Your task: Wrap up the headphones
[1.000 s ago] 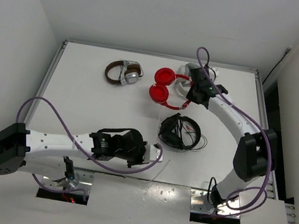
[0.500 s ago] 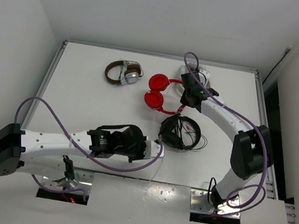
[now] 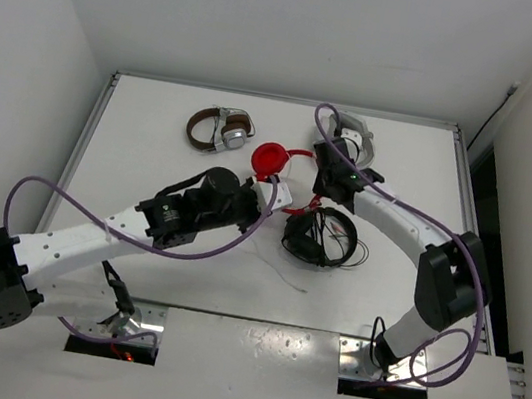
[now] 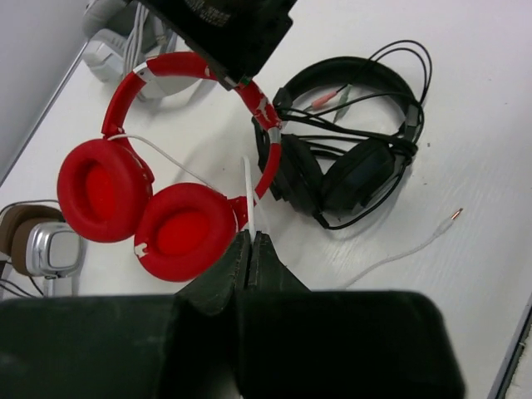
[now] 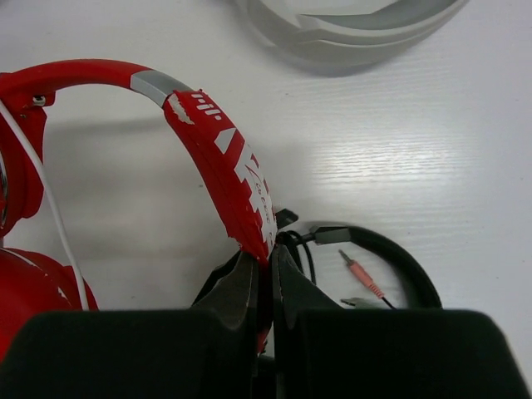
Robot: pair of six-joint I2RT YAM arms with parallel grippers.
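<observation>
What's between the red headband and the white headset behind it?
Bare table only: the right wrist view shows open tabletop from the red headphones to the white headset.

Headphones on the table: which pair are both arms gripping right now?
The red headphones. The right gripper has its jaws shut on the red headband, the left gripper on its white cable; the black headphones and brown-and-silver headphones lie free.

The left arm (image 3: 88,237) stretches diagonally inward from its base, the right arm (image 3: 407,218) bends toward the middle (elbow out at the right edge), and the left gripper (image 4: 252,243) and right gripper (image 5: 264,264) each pinch the headphones (image 4: 179,231).
</observation>
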